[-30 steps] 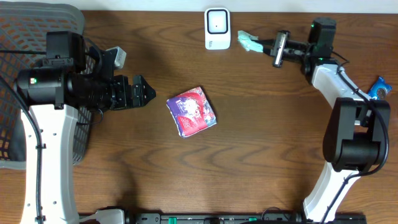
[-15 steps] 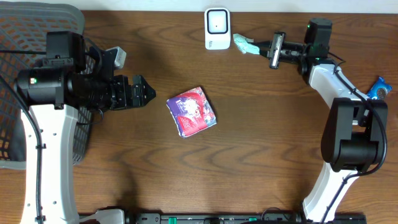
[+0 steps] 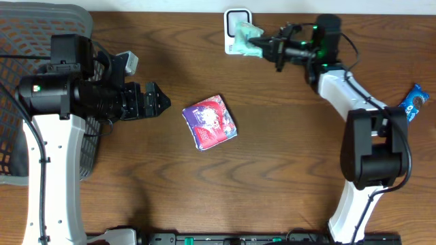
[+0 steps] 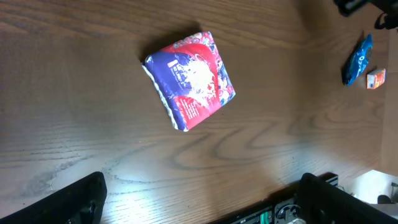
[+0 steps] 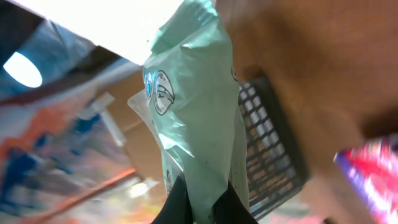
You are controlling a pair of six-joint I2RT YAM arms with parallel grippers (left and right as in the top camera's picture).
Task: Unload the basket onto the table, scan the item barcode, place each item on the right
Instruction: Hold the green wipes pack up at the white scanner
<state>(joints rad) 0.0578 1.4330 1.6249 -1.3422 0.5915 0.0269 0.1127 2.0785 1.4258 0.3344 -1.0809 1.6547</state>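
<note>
A mint-green packet (image 3: 246,32) hangs over the white barcode scanner (image 3: 230,46) at the table's far edge, covering part of its face. My right gripper (image 3: 262,42) is shut on this packet. In the right wrist view the packet (image 5: 193,106) rises from between the dark fingertips (image 5: 176,205), with the gripper (image 5: 202,208) pinching its lower end. My left gripper (image 3: 163,101) is open and holds nothing, pointing right towards a red and blue packet (image 3: 210,121). The left wrist view shows that packet (image 4: 189,78) flat on the wood, well ahead of the wide-apart gripper (image 4: 202,211).
A dark mesh basket (image 3: 27,68) stands at the left edge behind the left arm. A blue wrapper (image 3: 413,102) lies at the right edge, and a small orange item (image 4: 375,79) lies beside it in the left wrist view.
My right arm has swung left with the green packet, from right of the scanner to over it. The left arm and the red and blue packet have not moved.
</note>
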